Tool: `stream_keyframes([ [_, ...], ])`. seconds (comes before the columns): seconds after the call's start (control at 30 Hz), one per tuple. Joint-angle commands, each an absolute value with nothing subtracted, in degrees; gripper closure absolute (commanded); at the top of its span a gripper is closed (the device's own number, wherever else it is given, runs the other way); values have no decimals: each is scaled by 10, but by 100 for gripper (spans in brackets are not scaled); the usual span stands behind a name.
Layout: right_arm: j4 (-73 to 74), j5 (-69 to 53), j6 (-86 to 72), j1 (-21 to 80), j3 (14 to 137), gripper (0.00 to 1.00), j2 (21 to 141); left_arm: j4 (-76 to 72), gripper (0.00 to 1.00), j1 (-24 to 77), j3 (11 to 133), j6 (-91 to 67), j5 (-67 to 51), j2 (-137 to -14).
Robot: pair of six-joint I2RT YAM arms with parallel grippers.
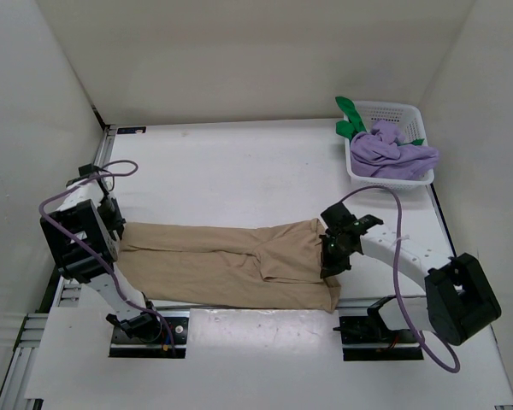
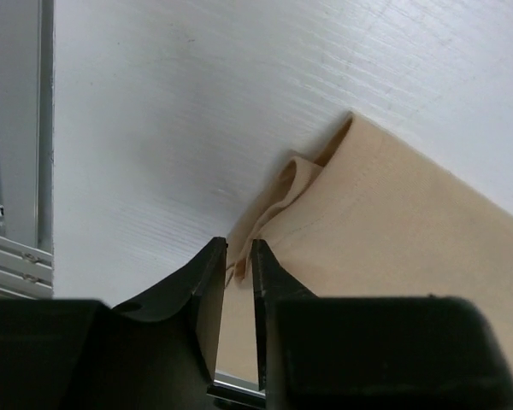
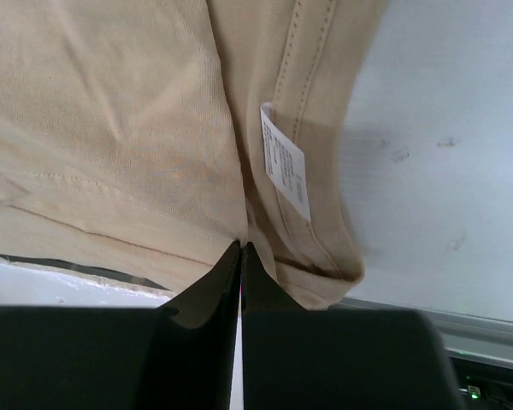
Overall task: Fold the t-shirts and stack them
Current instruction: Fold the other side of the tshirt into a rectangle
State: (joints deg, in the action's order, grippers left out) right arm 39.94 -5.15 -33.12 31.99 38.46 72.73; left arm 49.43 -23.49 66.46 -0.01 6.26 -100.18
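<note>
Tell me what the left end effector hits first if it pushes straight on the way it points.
The tan t-shirt: its bunched edge lies right at the tips of the left end effector, bare table beyond. Depth is unclear, so the tips may already touch the cloth.

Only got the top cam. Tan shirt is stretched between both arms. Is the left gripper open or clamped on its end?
Observer: The left wrist view shows the left gripper with its jaws a narrow slit apart. The bunched corner of the tan t-shirt lies right at the tips.
Operator: And the right one? The arm blocks it from above.
Observer: The right wrist view shows the right gripper shut. Its tips are pinched together on the tan cloth, just beside the white neck label.
</note>
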Motion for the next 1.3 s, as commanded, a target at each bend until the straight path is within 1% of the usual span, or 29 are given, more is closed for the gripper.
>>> stream_keyframes([
  [0.0,381,-69,-316,318,388,100,740,476,68,-234,657,0,81,-991],
  [0.03,381,-69,-316,318,388,100,745,475,66,-234,651,0,81,-991],
  [0.07,375,-69,-310,318,388,100,745,475,59,-234,651,0,87,-991],
  [0.2,370,-69,-310,318,388,100,751,475,45,-234,651,0,93,-984],
  [0.27,370,-69,-310,318,388,100,751,475,42,-234,665,0,93,-963],
  [0.3,364,-69,-310,318,394,100,756,475,41,-227,665,0,93,-953],
  [0.33,364,-69,-310,318,394,100,761,468,40,-220,665,0,98,-924],
  [0.43,358,-75,-305,313,400,100,773,439,40,-161,647,0,113,-869],
  [0.57,345,-86,-305,302,400,100,797,426,40,-12,587,0,69,-767],
  [0.6,345,-86,-305,301,400,100,803,426,40,75,570,0,60,-759],
  [0.67,339,-93,-305,294,400,100,803,436,40,169,570,0,36,-758],
  [0.7,339,-99,-305,288,400,100,809,446,40,251,583,0,22,-772],
  [0.77,334,-99,-305,288,400,100,809,453,40,321,613,0,-5,-799],
  [0.8,334,-99,-305,283,400,100,809,453,40,385,630,0,-5,-831],
  [0.87,334,-99,-305,278,400,100,809,453,40,449,678,0,-5,-868],
  [0.9,334,-99,-310,278,400,100,809,453,40,478,693,0,-5,-908],
  [0.93,328,-99,-310,278,400,100,809,453,40,526,718,0,-5,-925],
  [1.03,328,-94,-310,278,400,100,809,453,40,586,747,0,-18,-984],
  [1.1,328,-94,-310,278,400,100,809,453,40,609,752,0,-26,-1006],
  [1.2,328,-94,-310,278,400,100,809,447,40,617,752,0,-34,-1021],
  [1.27,323,-94,-310,278,400,100,809,447,42,622,752,0,-19,-1037],
])
